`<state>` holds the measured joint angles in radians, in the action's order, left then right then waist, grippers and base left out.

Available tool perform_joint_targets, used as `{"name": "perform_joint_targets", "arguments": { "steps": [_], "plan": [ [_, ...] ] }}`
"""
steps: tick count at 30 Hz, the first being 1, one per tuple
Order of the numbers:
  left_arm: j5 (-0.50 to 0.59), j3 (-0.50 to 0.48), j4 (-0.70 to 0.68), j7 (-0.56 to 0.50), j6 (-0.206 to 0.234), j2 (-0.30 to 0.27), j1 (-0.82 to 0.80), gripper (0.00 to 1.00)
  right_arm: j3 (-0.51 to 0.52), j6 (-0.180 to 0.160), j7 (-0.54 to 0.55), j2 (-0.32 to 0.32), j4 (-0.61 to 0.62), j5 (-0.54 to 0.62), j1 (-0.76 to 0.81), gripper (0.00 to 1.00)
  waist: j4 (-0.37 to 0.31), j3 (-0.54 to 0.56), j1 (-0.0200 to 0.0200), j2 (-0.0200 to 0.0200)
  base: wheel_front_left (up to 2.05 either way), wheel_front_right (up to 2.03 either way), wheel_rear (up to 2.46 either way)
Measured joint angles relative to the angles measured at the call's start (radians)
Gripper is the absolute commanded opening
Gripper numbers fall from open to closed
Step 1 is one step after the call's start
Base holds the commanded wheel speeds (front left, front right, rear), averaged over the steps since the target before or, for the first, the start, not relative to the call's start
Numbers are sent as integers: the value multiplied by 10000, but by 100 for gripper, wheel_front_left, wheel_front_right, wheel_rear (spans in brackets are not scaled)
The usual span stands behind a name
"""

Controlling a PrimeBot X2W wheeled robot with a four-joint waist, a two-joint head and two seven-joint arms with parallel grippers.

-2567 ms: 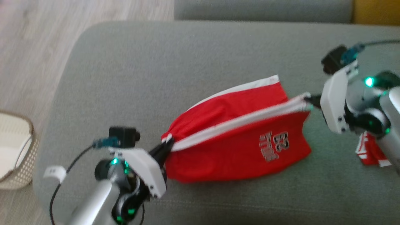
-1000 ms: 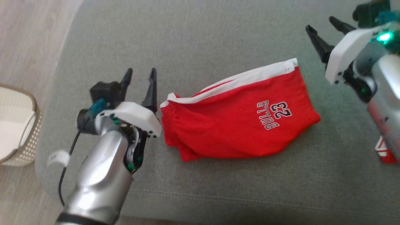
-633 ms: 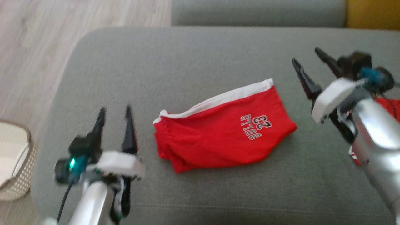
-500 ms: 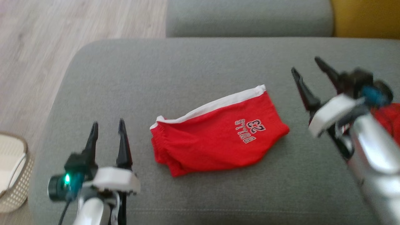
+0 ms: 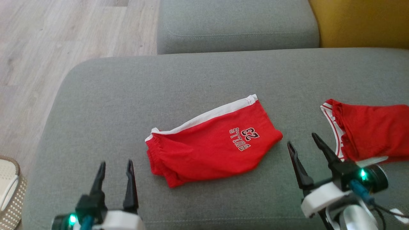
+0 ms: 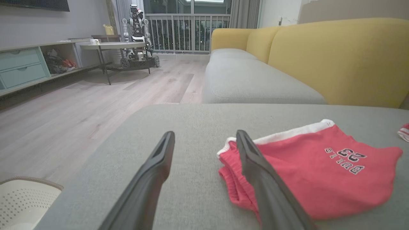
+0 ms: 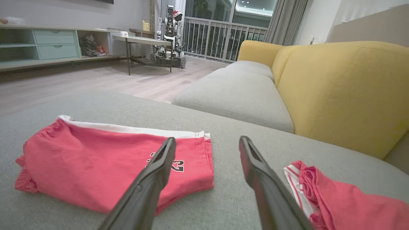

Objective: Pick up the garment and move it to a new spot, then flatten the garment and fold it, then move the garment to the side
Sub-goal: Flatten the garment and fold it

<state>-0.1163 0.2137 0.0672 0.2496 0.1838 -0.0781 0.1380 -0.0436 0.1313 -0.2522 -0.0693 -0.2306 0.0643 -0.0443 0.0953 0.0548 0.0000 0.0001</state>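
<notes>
1. A pale perforated basket (image 5: 8,195) stands on the wood floor (image 5: 38,48), well to the left of the shorts and beside the seat's rounded edge.
2. The left gripper (image 5: 115,163) sits just left of the shorts' gathered waist end. Its two dark fingers are spread wide and hold nothing, and in the head view they are clear of the cloth.
3. The red shorts (image 5: 207,147) lie folded near the middle of the grey sofa seat (image 5: 191,80). A white band runs along their far edge, and the "BULLS 23" print sits towards their right end.
4. The right gripper (image 5: 301,139) sits just right of the shorts' right end, fingers wide apart and empty.
5. A second red garment (image 5: 374,134) with white striped trim lies bunched to the right of the shorts, apart from them.
6. A yellow backrest (image 5: 361,22) rises beyond the shorts, to the far right.
</notes>
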Motion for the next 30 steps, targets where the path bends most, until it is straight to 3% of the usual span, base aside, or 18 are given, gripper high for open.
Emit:
{"name": "perform_joint_targets", "arguments": {
  "steps": [8, 11, 14, 22, 30],
  "plan": [
    [94, -77, 40, 0, -94, 150, 616, 100, 165, 0, -2, 161, 221, 232, 591, 100, 41, 17, 0, 0, 0, 0, 0],
    [221, -88, 38, 0, -224, 155, 571, 100, 186, 0, -2, 174, 165, -226, 571, 100, 89, -45, 0, 0, 0, 0, 0],
    [301, -111, 40, 0, -280, 167, 459, 100, 199, 0, 4, 176, -303, -1645, 504, 100, 164, -147, 0, 0, 0, 0, 0],
    [449, -25, 63, 0, -525, 190, 282, 100, 71, -2, 838, 182, -2621, -7101, -833, 100, 494, -616, 0, 0, 0, 0, 0],
    [449, 31, -153, 0, -546, 207, -244, 100, -245, -2, 1530, 178, -5321, -10284, -2479, 100, 1236, -1057, 0, 0, 0, 0, 0]
  ]
}}
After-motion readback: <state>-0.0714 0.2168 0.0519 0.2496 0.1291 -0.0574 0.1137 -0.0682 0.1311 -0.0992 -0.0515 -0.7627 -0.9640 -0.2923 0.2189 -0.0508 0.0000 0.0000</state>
